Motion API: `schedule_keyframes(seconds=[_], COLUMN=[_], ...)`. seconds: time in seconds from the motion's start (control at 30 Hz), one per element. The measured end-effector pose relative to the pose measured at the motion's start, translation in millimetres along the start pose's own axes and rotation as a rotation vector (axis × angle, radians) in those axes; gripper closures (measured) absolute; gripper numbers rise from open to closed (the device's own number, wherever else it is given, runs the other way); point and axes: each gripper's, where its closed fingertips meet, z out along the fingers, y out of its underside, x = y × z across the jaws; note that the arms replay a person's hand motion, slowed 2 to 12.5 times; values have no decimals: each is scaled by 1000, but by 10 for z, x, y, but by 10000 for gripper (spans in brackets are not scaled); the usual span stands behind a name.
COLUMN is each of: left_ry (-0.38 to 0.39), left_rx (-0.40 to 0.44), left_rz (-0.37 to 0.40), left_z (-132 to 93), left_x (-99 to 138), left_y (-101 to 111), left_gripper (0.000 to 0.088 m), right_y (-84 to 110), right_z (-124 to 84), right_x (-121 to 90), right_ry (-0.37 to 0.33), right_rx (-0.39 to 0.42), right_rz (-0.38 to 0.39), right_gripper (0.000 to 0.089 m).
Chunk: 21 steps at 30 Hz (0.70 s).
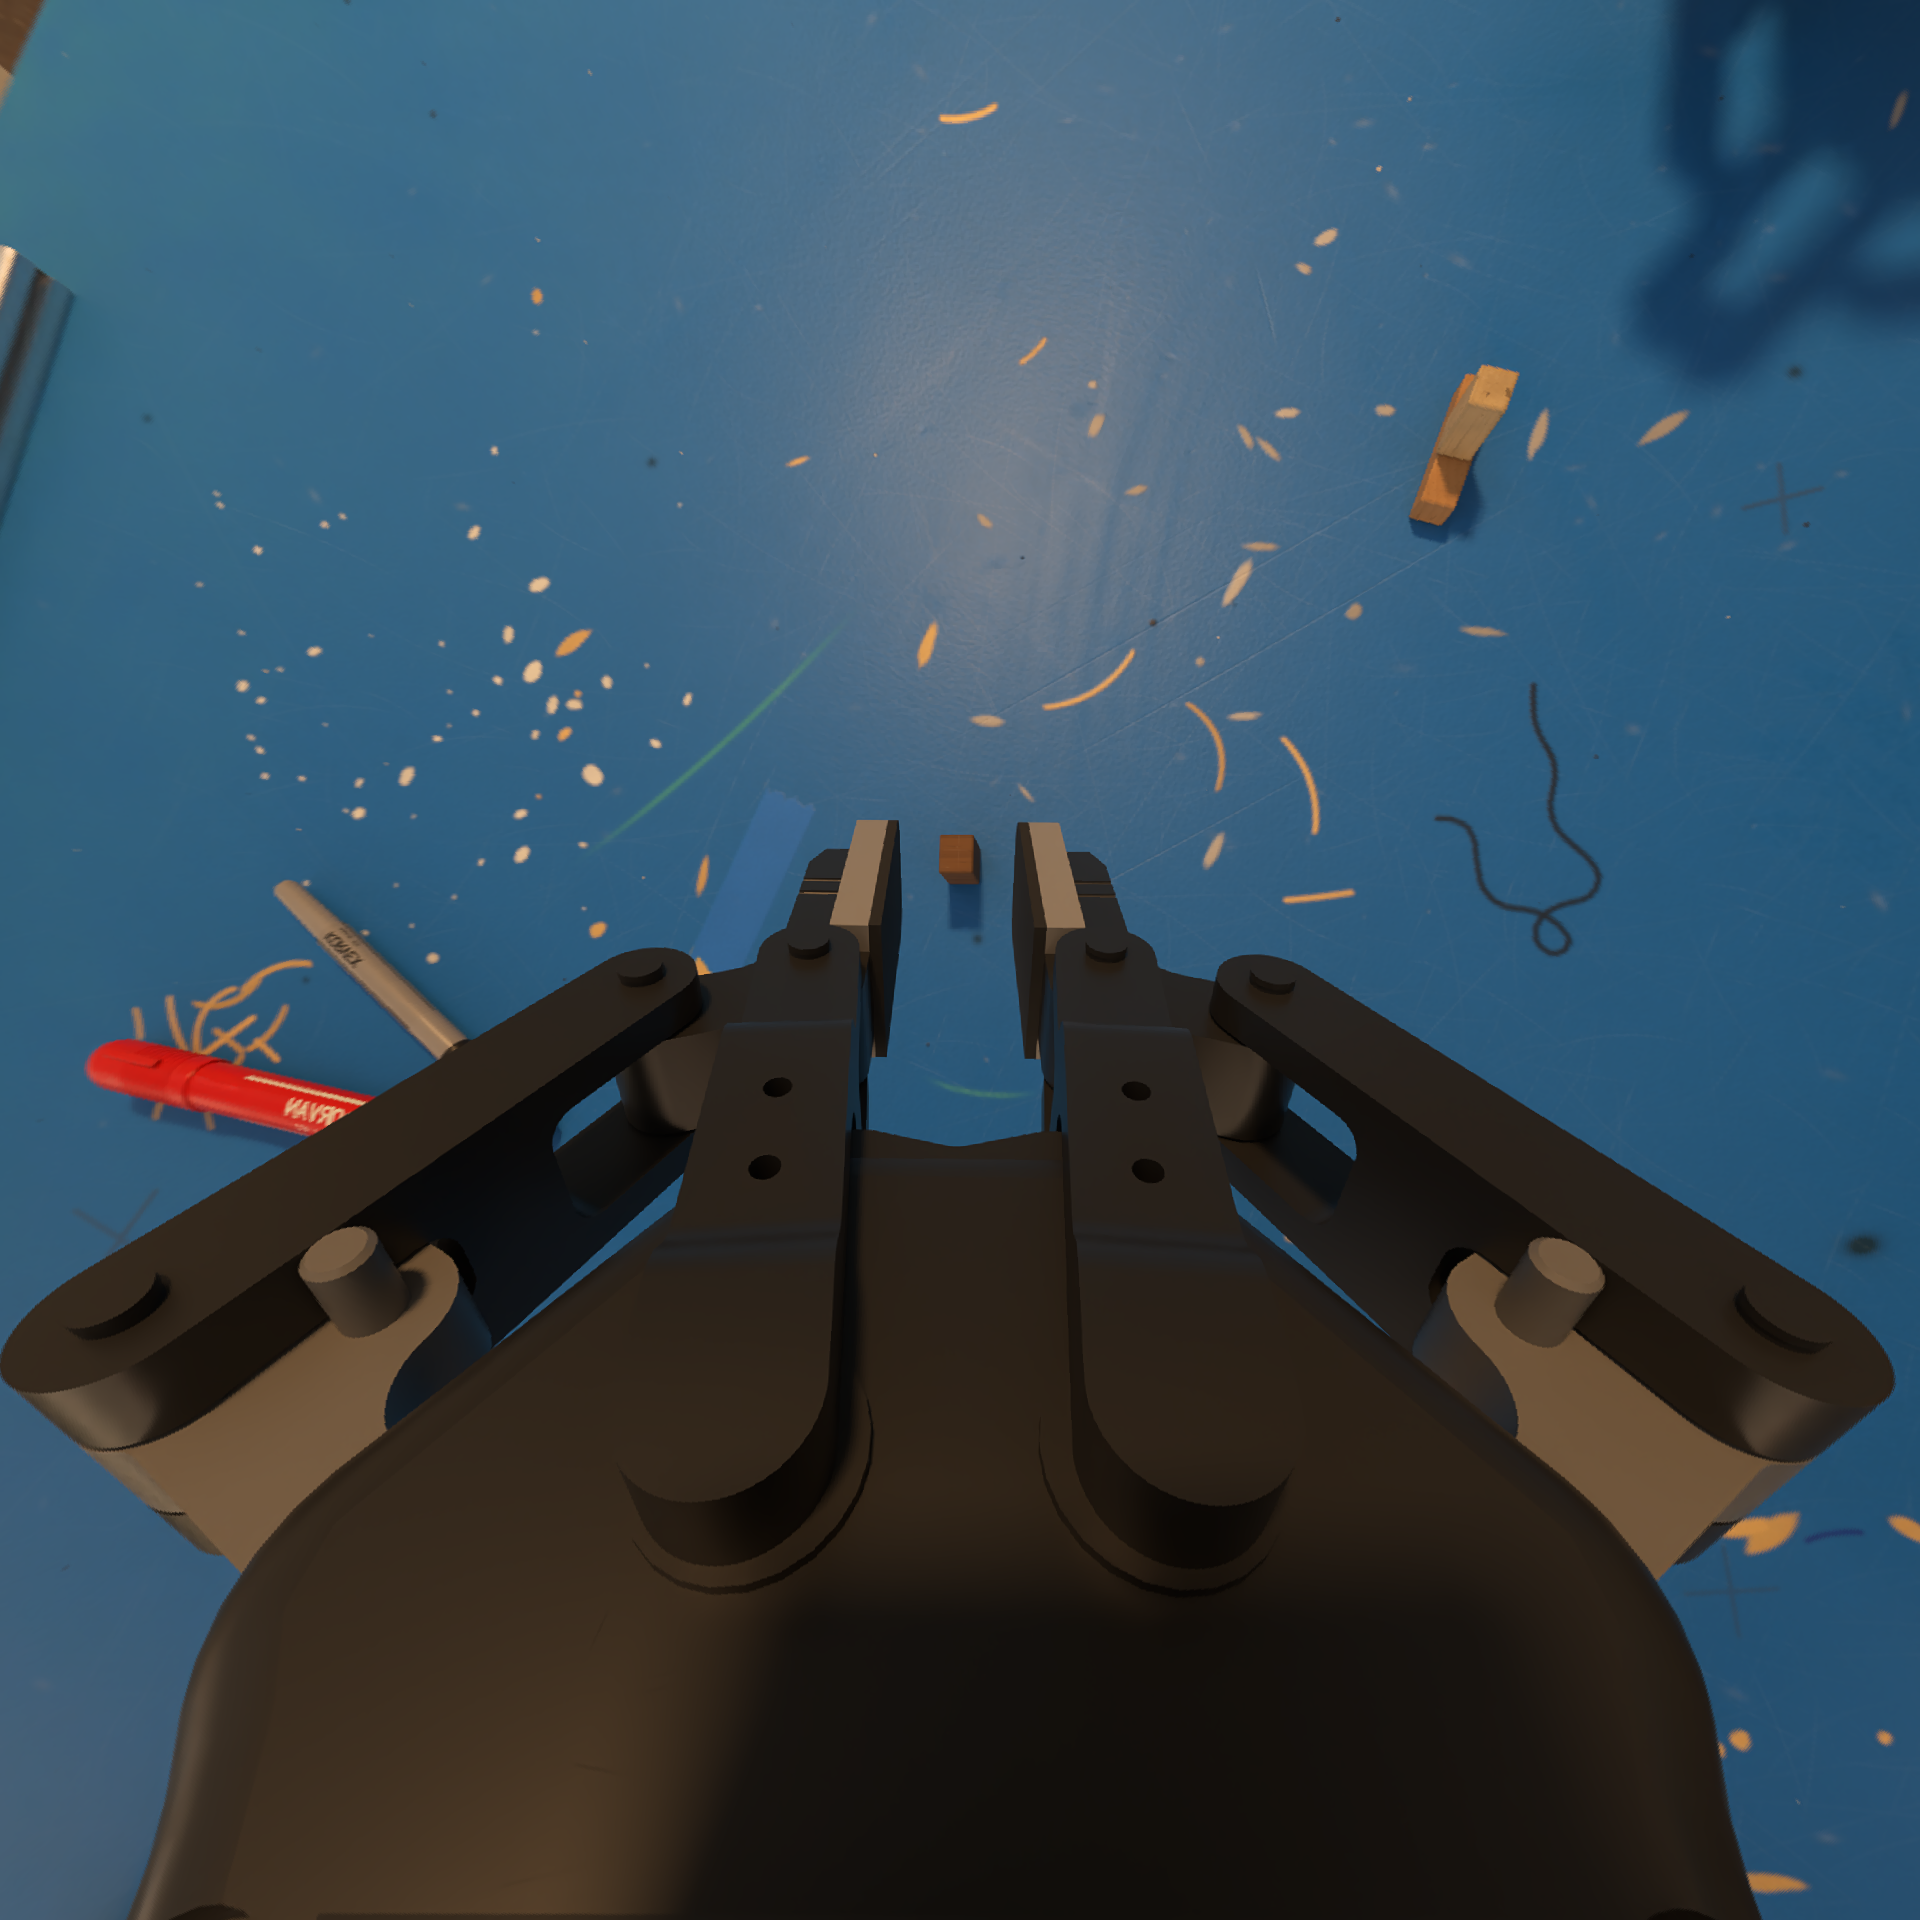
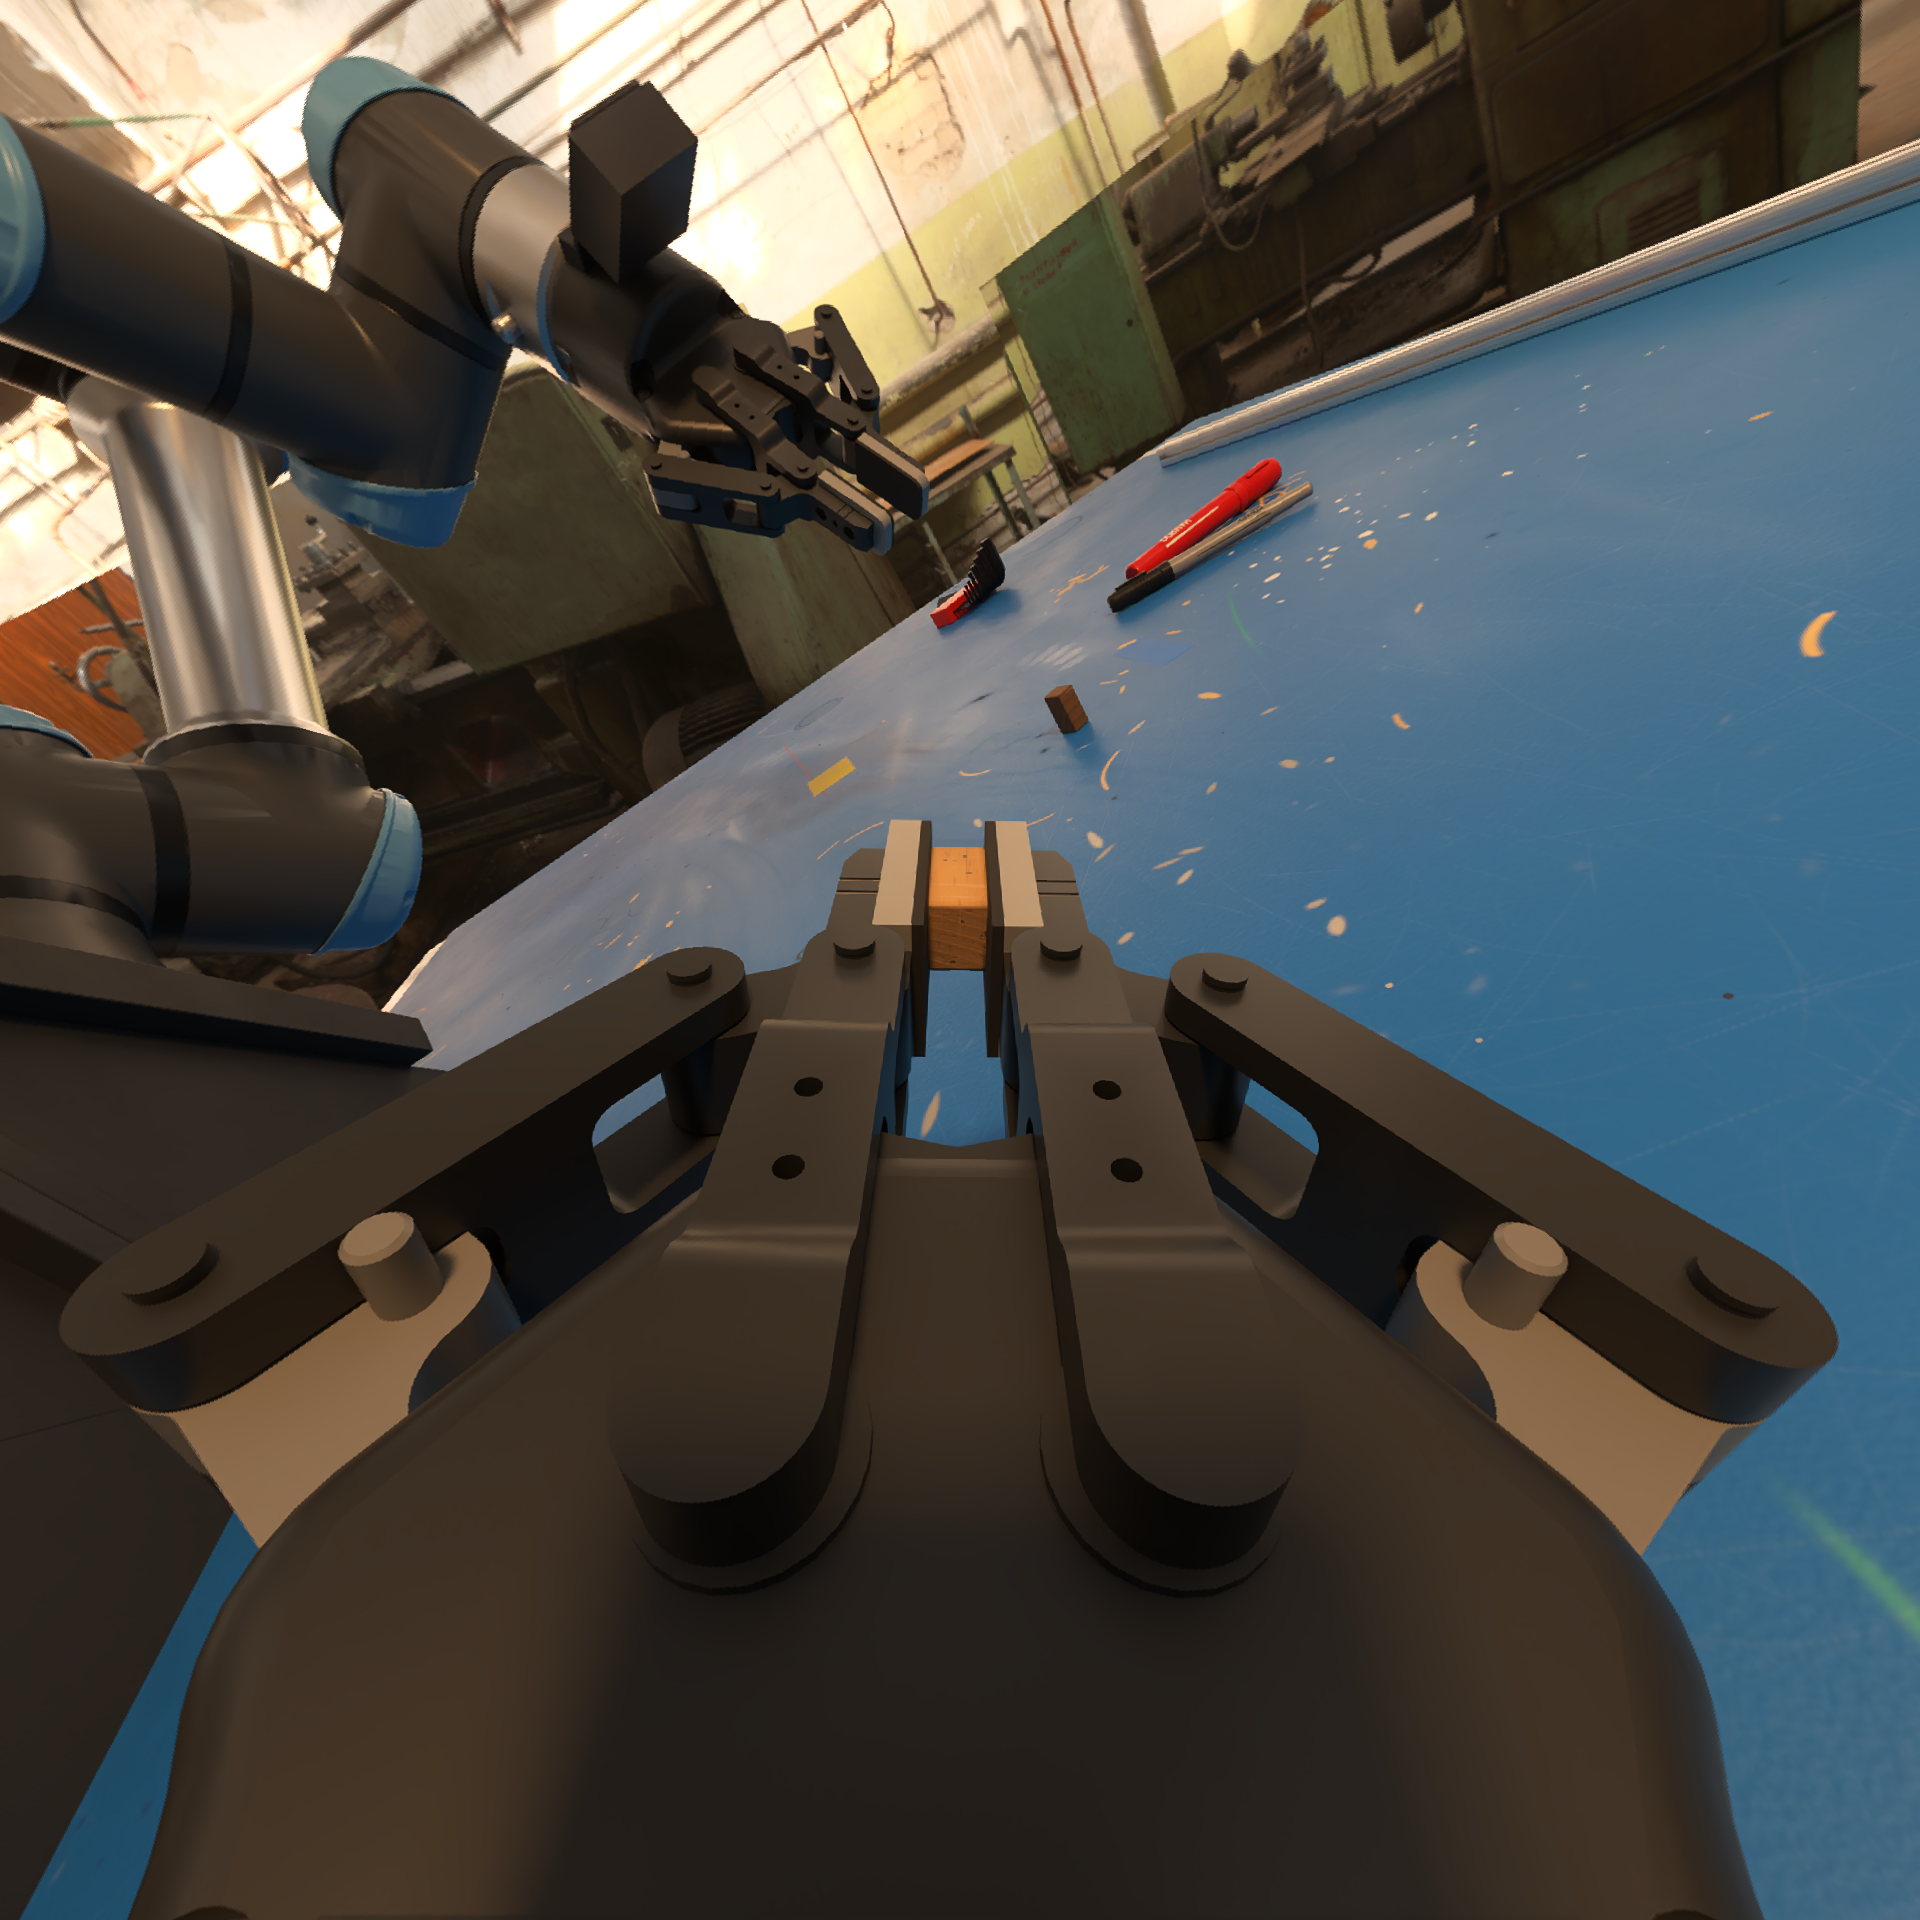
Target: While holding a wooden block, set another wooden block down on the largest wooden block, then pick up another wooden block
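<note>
- Hanging above the blue counter (image 1: 1039,312), your left claw (image 1: 957,862) has its jaws apart, empty; the small dark wooden block (image 1: 958,858) lies below, between the fingertips.
- Your right claw (image 2: 957,868) clamps a pale wooden block (image 2: 956,904).
- Farther off, one pale block (image 1: 1475,416) leans on the largest block (image 1: 1439,488).

A blue desk (image 1: 1039,312) is strewn with pale wood shavings. A red marker (image 1: 223,1086) and a grey pen (image 1: 364,966) are seen side by side near a metal rail (image 2: 1558,312). A black string (image 1: 1548,831) is curled nearby.
</note>
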Motion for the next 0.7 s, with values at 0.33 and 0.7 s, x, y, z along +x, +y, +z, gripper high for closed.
schedule_keyframes(seconds=[0.33, 0.7], left_ry=[109, 154], left_rx=[-18, -81], left_rz=[-63, -83], left_z=[278, 635], left_x=[-44, -45], left_y=[118, 224], left_gripper=[708, 696], right_y=[31, 72], right_z=[27, 54], right_x=[32, 67], right_ry=[20, 40], right_rx=[-27, -64], right_rz=[10, 22], right_gripper=[805, 805])
